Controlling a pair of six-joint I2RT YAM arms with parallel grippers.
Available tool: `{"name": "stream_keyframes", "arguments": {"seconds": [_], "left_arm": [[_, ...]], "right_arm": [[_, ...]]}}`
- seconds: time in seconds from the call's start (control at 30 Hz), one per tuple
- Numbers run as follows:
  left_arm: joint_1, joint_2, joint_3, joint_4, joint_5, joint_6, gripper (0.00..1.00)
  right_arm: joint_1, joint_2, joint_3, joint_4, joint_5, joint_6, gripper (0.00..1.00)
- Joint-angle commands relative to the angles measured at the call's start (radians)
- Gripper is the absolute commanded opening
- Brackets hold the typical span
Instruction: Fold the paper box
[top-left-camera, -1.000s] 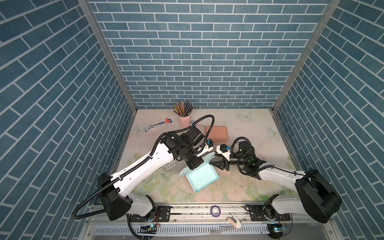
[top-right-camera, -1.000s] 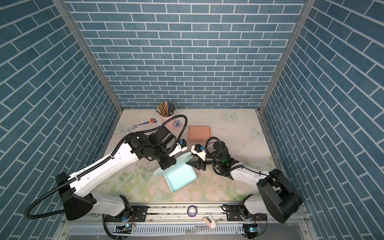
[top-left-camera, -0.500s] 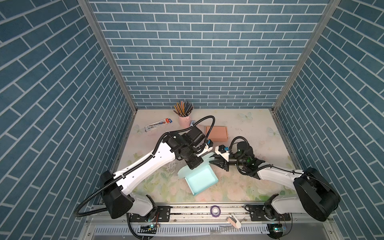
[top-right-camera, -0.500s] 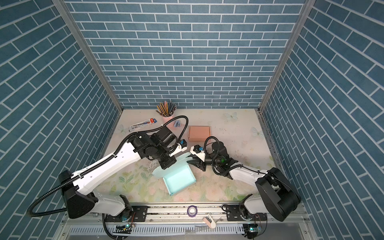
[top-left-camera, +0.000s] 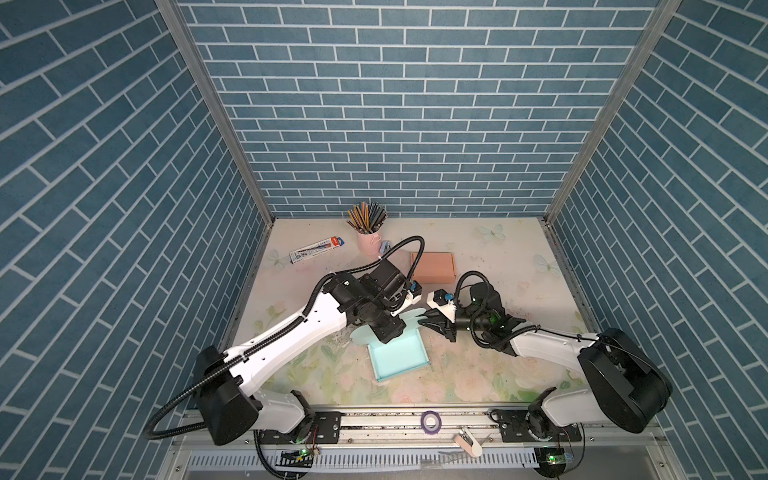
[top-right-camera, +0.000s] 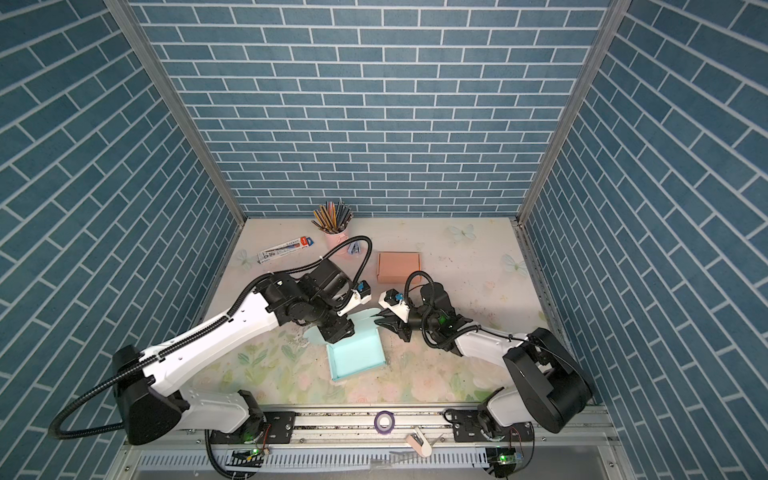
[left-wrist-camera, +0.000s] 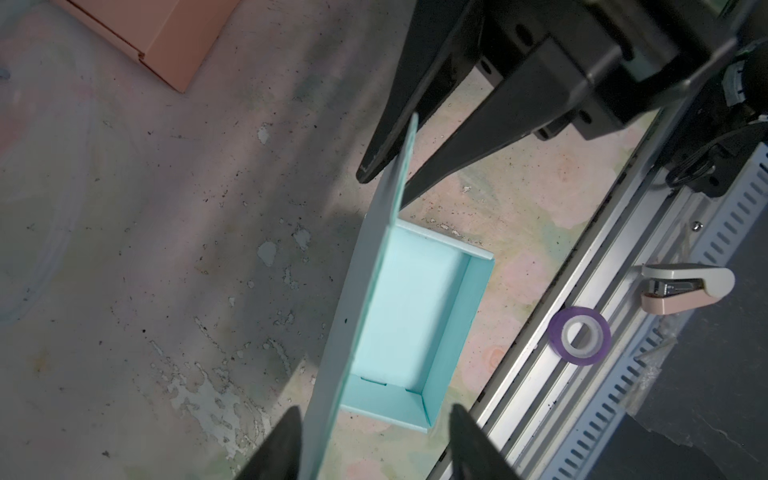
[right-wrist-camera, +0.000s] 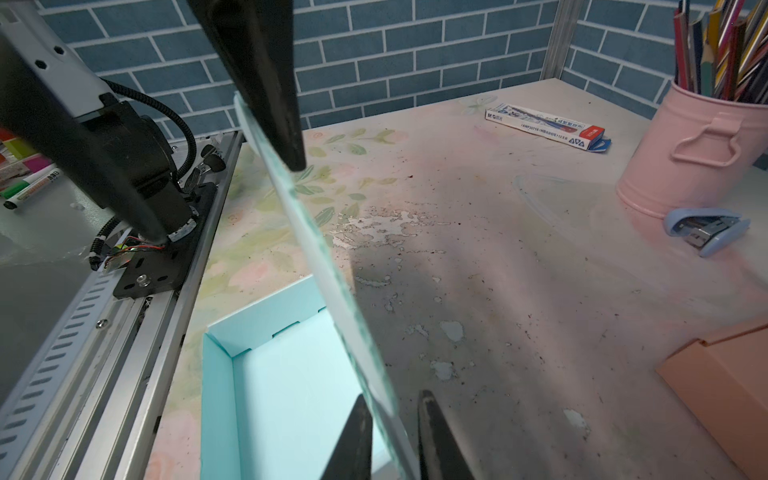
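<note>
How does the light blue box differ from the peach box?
The light blue box is open with its lid flap raised; the peach box is closed flat. The light blue box lies toward the front; the peach box lies farther back, near the pink cup. The right tool straddles the light blue box's flap; no tool holds the peach box. Both are rectangular boxes.

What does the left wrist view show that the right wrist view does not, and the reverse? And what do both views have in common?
Only the left wrist view: the purple tape roll and the beige stapler by the front rail. Only the right wrist view: the pink pencil cup, the pen box and the blue stapler. Both: the teal paper box with one flap standing up, and the peach box.
</note>
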Motion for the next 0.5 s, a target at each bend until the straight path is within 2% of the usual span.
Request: {"name": "stream_keyframes", "arguments": {"seconds": [0.0,0.03,0.2,0.27,0.4,0.47], "left_arm": [[0.063,-0.121,-0.088,0.107,0.021,-0.082,0.93],[0.087,-0.158,-0.132,0.137,0.028,-0.109,0.99],[0.169,-0.337,-0.358,0.311,0.075,-0.238,0.99],[0.18,-0.385,-0.388,0.347,0.089,-0.281,0.99],[0.215,-0.481,-0.556,0.596,0.129,-0.442,0.99],[0.223,-0.496,-0.622,0.686,0.121,-0.477,0.99]], "right_arm": [[0.004,0.007,0.012,-0.004,0.015,-0.055,0.2],[0.003,0.002,0.004,-0.004,0.03,-0.054,0.2],[-0.013,-0.04,-0.075,0.092,0.084,-0.013,0.19],[-0.019,-0.053,-0.085,0.106,0.095,-0.002,0.19],[-0.027,-0.061,-0.07,0.072,0.125,0.013,0.2],[-0.036,-0.068,-0.067,0.042,0.134,0.017,0.2]]}}
